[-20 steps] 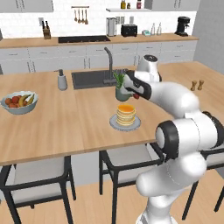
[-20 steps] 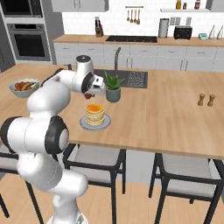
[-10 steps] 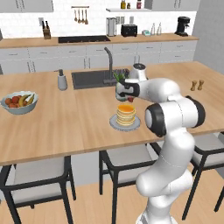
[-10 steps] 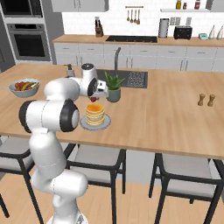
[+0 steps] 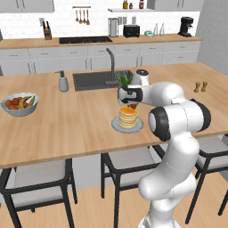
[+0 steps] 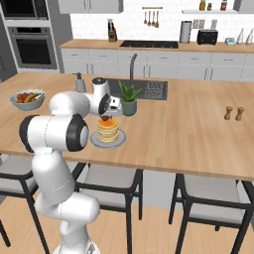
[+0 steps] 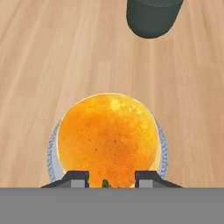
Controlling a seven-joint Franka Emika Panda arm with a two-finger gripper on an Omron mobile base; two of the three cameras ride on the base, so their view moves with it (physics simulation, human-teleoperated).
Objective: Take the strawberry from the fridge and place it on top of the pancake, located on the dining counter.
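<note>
The pancake (image 5: 128, 117) is a short golden stack on a grey plate (image 5: 116, 128) on the light-wood dining counter (image 5: 67, 124). My gripper (image 5: 132, 104) hangs just above the stack, shut on the strawberry (image 5: 133, 106), a tiny red berry. From the right base the strawberry (image 6: 104, 119) sits right over the pancake (image 6: 107, 130), touching or nearly touching its top. In the hand view the pancake (image 7: 107, 138) lies directly below, and only the strawberry's green top (image 7: 105, 183) peeks out between the fingertips (image 7: 78, 178) of the gripper (image 7: 107, 179).
A potted plant (image 5: 123, 82) in a dark pot (image 7: 153, 17) stands just behind the plate, beside the dark sink (image 5: 91, 80) and tap. A fruit bowl (image 5: 18, 104) sits far left, two small shakers (image 5: 200, 87) far right. Chairs (image 5: 129, 164) line the near edge.
The hand has come down from beside the plant to just above the pancake with the strawberry in it. The arm's elbow has folded in toward the base.
</note>
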